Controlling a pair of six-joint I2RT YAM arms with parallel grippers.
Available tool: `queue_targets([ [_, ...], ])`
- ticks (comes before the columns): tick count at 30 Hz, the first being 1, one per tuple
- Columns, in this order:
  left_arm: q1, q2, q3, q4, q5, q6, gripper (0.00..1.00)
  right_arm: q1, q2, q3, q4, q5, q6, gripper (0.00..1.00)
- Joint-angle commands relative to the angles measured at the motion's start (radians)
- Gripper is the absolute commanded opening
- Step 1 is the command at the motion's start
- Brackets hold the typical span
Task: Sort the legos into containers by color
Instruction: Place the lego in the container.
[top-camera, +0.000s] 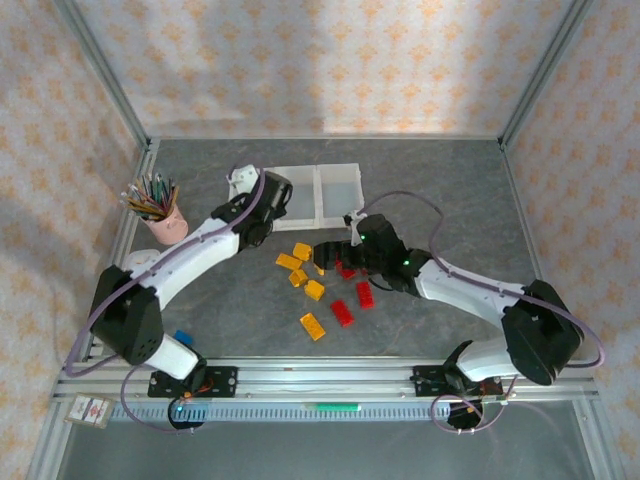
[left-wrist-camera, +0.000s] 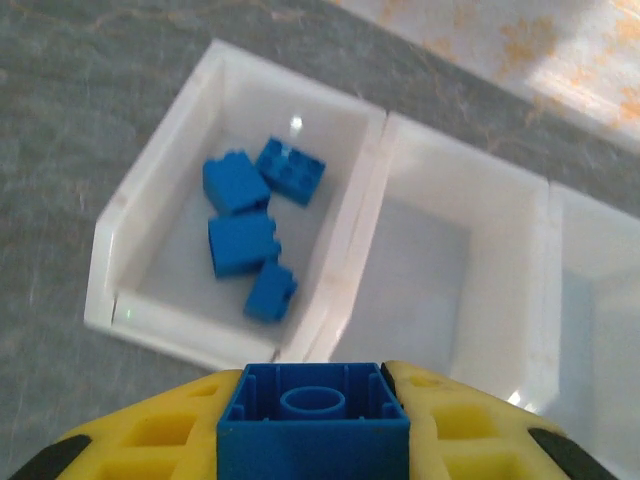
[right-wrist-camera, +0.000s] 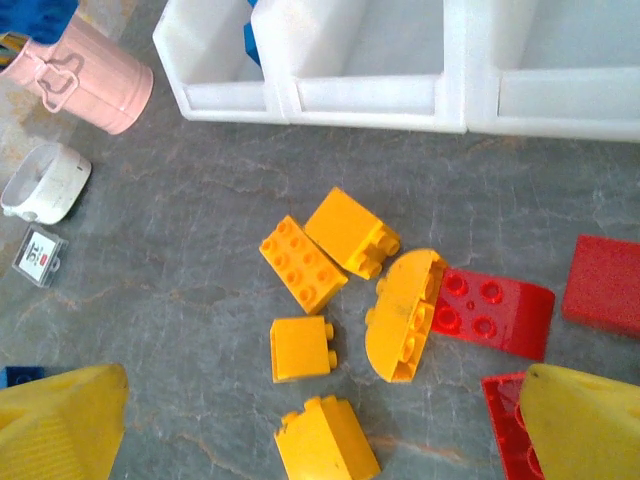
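My left gripper (left-wrist-camera: 313, 420) is shut on a blue brick (left-wrist-camera: 313, 440) and hangs just in front of the row of white bins (left-wrist-camera: 368, 190). The left bin (left-wrist-camera: 110, 230) holds several blue bricks (left-wrist-camera: 242, 243); the middle bin (left-wrist-camera: 500, 190) looks bare. In the top view the left gripper (top-camera: 243, 184) sits over the bins' (top-camera: 318, 195) left end. My right gripper (right-wrist-camera: 320, 400) is open above loose yellow bricks (right-wrist-camera: 303, 262), its yellow fingers (right-wrist-camera: 60, 425) wide apart. Red bricks (right-wrist-camera: 492, 310) lie to the right. The right gripper (top-camera: 335, 250) hovers over this pile (top-camera: 314, 290).
A pink cup of pencils (top-camera: 165, 222) stands left of the bins, also at the top left of the right wrist view (right-wrist-camera: 85, 75). A white round lid (right-wrist-camera: 45, 182) and a small tag (right-wrist-camera: 38, 257) lie nearby. One blue brick (top-camera: 182, 337) rests by the left arm's base.
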Motion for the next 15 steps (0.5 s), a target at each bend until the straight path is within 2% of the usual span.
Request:
queue_targets([
  [1,0.063,0.092,0.066,0.034,0.029,0.083,0.19,-0.006,0.027,0.056,0.034,0.052,-0.010,1.00],
  [5,0.136,0.209,0.149,0.036,0.051,0.093,0.19,-0.007,0.055,0.092,0.020,0.061,-0.030,1.00],
  [10,0.180,0.309,0.217,0.064,0.070,0.111,0.22,-0.007,0.064,0.110,0.017,0.060,-0.041,1.00],
  [12,0.191,0.347,0.249,0.048,0.077,0.113,0.29,-0.007,0.067,0.118,0.011,0.059,-0.047,1.00],
  [15,0.194,0.370,0.269,0.025,0.072,0.118,0.45,-0.007,0.070,0.132,-0.006,0.059,-0.059,1.00],
])
